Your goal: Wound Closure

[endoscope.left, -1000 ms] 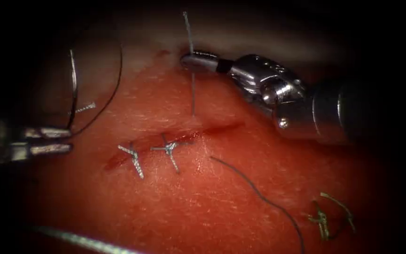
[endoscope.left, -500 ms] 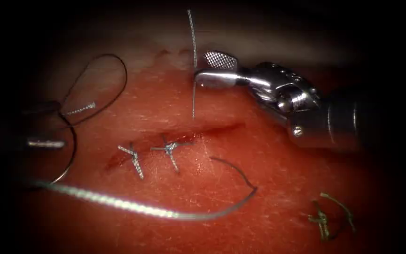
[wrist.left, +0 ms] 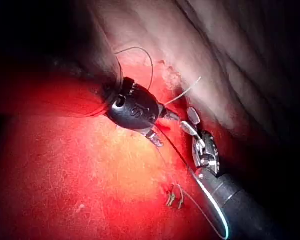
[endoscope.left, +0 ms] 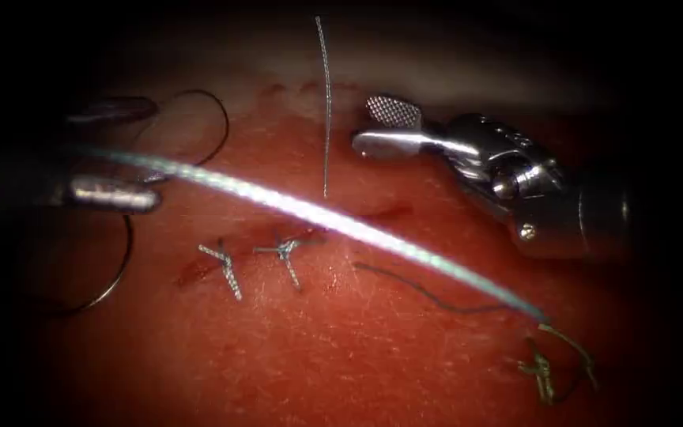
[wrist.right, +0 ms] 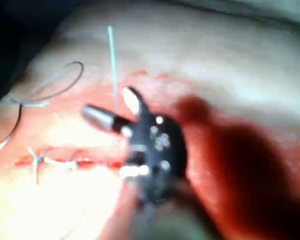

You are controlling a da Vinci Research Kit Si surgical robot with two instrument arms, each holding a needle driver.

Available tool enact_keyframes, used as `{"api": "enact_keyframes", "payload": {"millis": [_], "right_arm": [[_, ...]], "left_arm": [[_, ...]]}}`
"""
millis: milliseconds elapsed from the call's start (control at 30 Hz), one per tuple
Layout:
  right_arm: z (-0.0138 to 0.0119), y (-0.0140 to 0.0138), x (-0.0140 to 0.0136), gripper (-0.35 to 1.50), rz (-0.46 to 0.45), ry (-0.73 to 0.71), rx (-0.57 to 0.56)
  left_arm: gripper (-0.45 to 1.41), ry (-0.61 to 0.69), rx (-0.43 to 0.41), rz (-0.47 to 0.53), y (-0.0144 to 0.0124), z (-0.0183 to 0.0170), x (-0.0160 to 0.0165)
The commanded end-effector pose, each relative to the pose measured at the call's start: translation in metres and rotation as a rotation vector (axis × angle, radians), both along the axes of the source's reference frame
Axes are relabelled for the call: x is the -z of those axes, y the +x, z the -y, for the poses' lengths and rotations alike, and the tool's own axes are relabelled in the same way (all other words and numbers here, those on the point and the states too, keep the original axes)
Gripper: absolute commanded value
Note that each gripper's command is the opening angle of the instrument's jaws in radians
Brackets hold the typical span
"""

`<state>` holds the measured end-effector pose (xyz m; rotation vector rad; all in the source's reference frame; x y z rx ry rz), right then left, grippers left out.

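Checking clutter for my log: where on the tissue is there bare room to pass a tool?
Free: tissue below the two stitches, left of the cut thread ends. Crowded: along the cut, crossed by the long thread, with the upright thread beside the open, empty right claw. The needle hangs by the left claw, out of the tissue.

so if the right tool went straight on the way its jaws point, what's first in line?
Probably the upright thread end: the right tool, jaws open and empty, points left at it. Depth between them is unclear.
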<state>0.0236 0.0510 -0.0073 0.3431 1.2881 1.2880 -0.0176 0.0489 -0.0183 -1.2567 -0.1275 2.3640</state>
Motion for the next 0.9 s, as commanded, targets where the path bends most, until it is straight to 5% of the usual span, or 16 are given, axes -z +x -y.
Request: {"api": "enact_keyframes", "payload": {"millis": [33, 200, 400, 633, 900], "right_arm": [[0.0004, 0.0006, -0.0006, 1.33, -0.001, 0.001, 0.001], [0.0005, 0.0006, -0.0006, 1.33, -0.001, 0.000, 0.001], [0.0007, 0.0005, -0.0007, 1.33, 0.003, -0.012, 0.005], [0.0007, 0.0004, -0.0008, 1.33, 0.008, -0.022, 0.009], [0.0012, 0.0004, -0.0008, 1.33, 0.003, -0.025, 0.017]], "left_arm": [[0.70, -0.012, -0.025, 0.006, -0.0010, 0.0000, -0.0003], [0.68, -0.078, -0.171, 0.088, -0.0060, -0.0003, 0.0012], [0.67, -0.101, -0.156, 0.069, -0.0081, -0.0014, 0.0012], [0.68, -0.099, -0.143, 0.059, -0.0081, -0.0020, 0.0018], [0.68, -0.051, -0.101, 0.046, -0.0054, -0.0017, 0.0084]]}}
